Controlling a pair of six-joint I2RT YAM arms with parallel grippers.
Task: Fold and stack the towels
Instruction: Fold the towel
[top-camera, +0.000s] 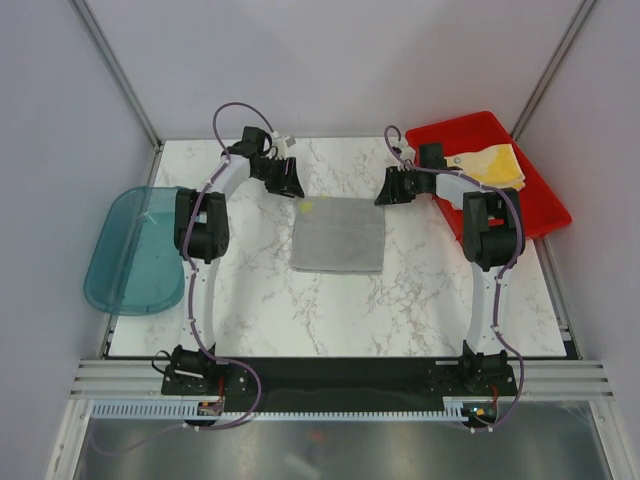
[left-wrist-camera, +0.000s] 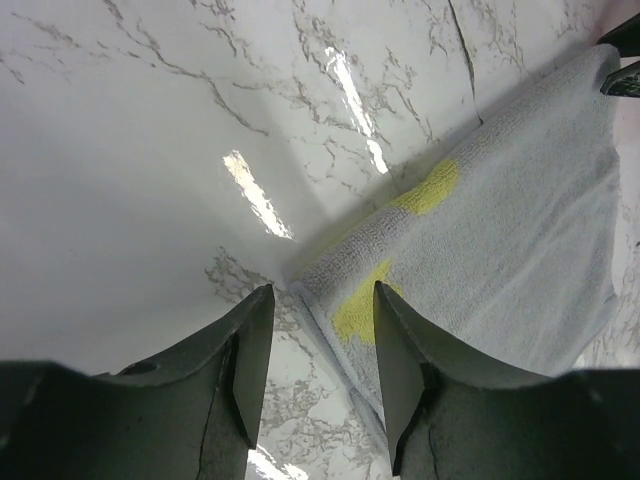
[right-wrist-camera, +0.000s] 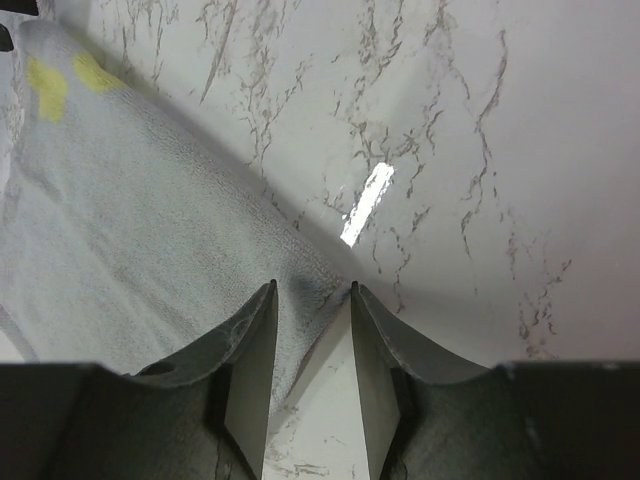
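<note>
A pale grey-blue towel (top-camera: 338, 235) lies flat on the marble table, with small yellow marks near its far left corner. My left gripper (top-camera: 290, 185) hangs open over that corner; in the left wrist view the towel (left-wrist-camera: 500, 230) edge runs between the fingers of the left gripper (left-wrist-camera: 322, 290). My right gripper (top-camera: 388, 192) stands open at the far right corner; in the right wrist view the towel (right-wrist-camera: 130, 230) corner lies between the fingers of the right gripper (right-wrist-camera: 312, 287), unpinched. A yellow and white towel (top-camera: 495, 165) lies in the red tray.
The red tray (top-camera: 540, 205) sits at the far right corner of the table, just behind the right arm. A translucent teal tub (top-camera: 130, 250) hangs over the table's left edge. Grey walls close in the back and sides.
</note>
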